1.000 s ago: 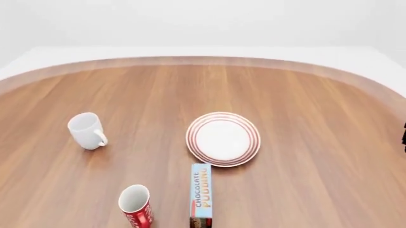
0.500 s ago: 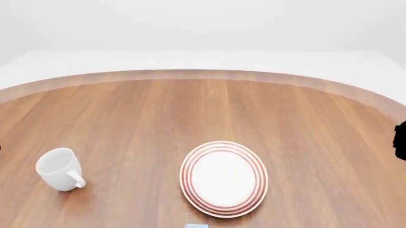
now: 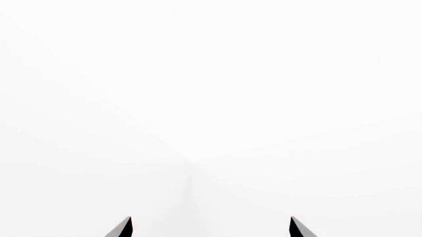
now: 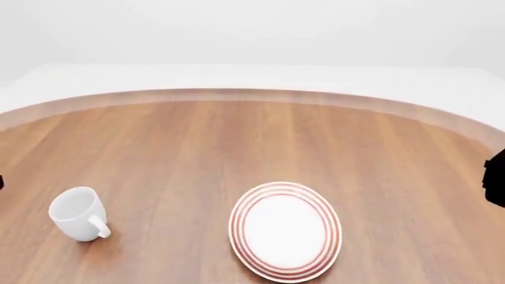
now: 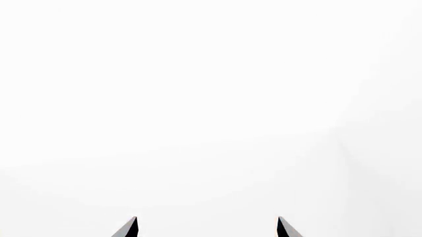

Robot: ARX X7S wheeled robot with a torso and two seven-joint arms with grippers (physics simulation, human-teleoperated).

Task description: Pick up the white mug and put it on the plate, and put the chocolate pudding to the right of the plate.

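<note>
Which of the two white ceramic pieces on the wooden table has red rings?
The round white plate, its rim ringed in concentric red. The glossy white mug, at its left in the head view, is plain with a loop handle.

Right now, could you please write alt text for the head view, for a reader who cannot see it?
A white mug stands upright on a wooden table, apart from and left of a red-ringed white plate near the view's bottom edge. The plate is empty, and a dark robot part shows at each side edge.

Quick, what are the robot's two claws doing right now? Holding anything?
Left gripper: open, holding nothing, only blank white ahead.
Right gripper: open, holding nothing, also facing blank white.
</note>
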